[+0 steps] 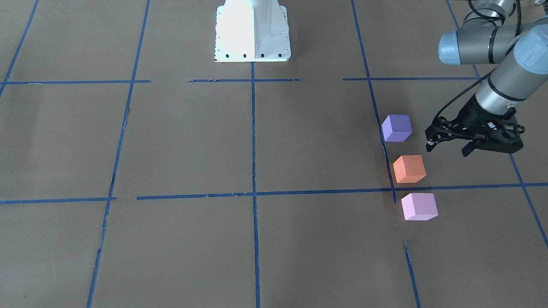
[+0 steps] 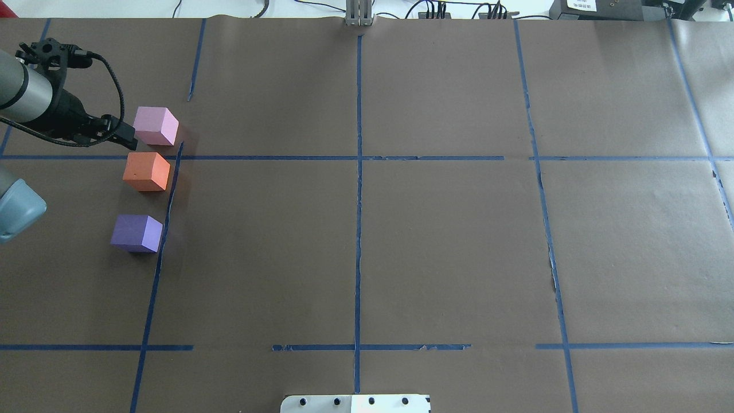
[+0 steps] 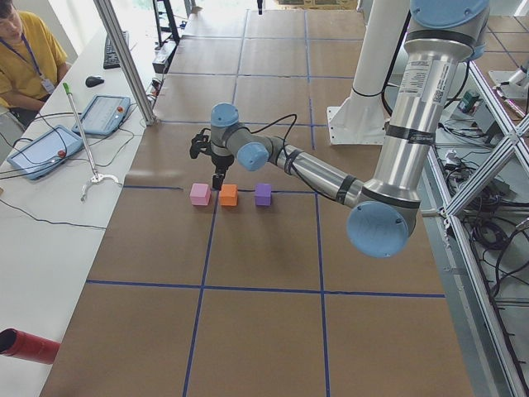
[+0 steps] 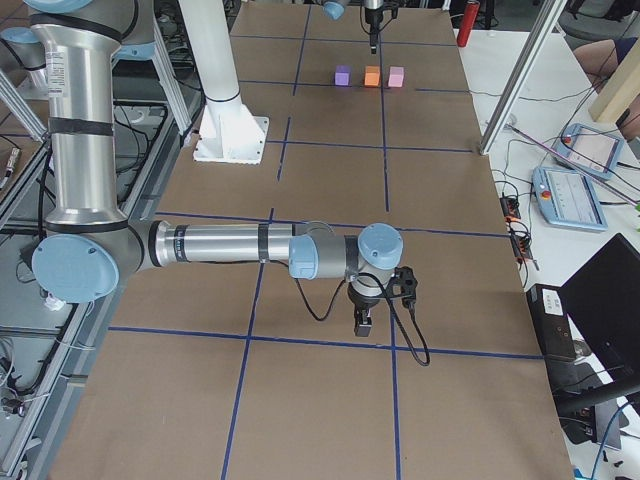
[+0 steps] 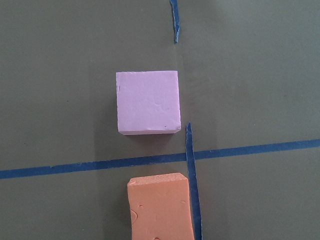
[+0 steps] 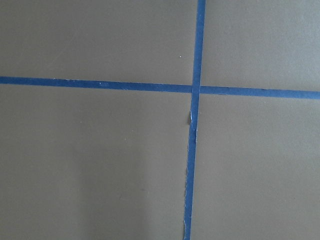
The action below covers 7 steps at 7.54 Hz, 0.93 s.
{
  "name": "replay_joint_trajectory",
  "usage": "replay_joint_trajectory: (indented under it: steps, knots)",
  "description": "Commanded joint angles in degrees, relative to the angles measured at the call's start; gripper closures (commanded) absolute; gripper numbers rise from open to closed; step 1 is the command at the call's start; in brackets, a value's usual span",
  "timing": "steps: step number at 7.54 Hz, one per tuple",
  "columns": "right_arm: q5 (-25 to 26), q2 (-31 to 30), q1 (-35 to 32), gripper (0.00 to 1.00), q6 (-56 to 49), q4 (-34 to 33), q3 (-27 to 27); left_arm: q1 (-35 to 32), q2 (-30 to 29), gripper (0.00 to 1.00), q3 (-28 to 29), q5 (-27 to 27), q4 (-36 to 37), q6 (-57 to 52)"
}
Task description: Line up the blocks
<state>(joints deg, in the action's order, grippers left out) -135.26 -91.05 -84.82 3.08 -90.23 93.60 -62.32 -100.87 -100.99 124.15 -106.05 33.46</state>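
Three small matte foam cubes sit in a row on the robot's left side of the brown paper-covered surface [image 1: 192, 141]. The violet-purple foam cube [image 1: 397, 128] is nearest the robot's base, the orange foam cube [image 1: 409, 168] is in the middle, and the pale pink-lilac foam cube [image 1: 419, 206] is farthest out. They stand apart with small gaps, all flat on the surface. The row runs just beside a lengthwise strip of blue tape [image 1: 387, 154]. A crosswise blue tape line [image 1: 471, 186] passes between the orange and pink cubes.

The left tool [image 1: 447, 149] hangs above the surface on the row's outer side. Its fingers are spread, it grasps nothing and touches no cube.

The right tool [image 4: 362, 325] points down over a tape crossing well apart from the cubes; whether it is released or clenched cannot be told.

The white base plate [image 1: 252, 30] stands at the surface's edge.
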Motion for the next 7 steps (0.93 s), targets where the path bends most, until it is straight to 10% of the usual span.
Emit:
replay_joint_trajectory:
  steps: [1, 7]
  knots:
    - [0.00, 0.00, 0.00, 0.00, 0.00, -0.04, 0.00, -9.78, 3.48, 0.01, 1.83, 2.48, 0.22, -17.18]
    - [0.00, 0.00, 0.00, 0.00, 0.00, 0.05, 0.00, -30.93, 3.93, 0.01, 12.92, 8.39, 14.79, -43.39]
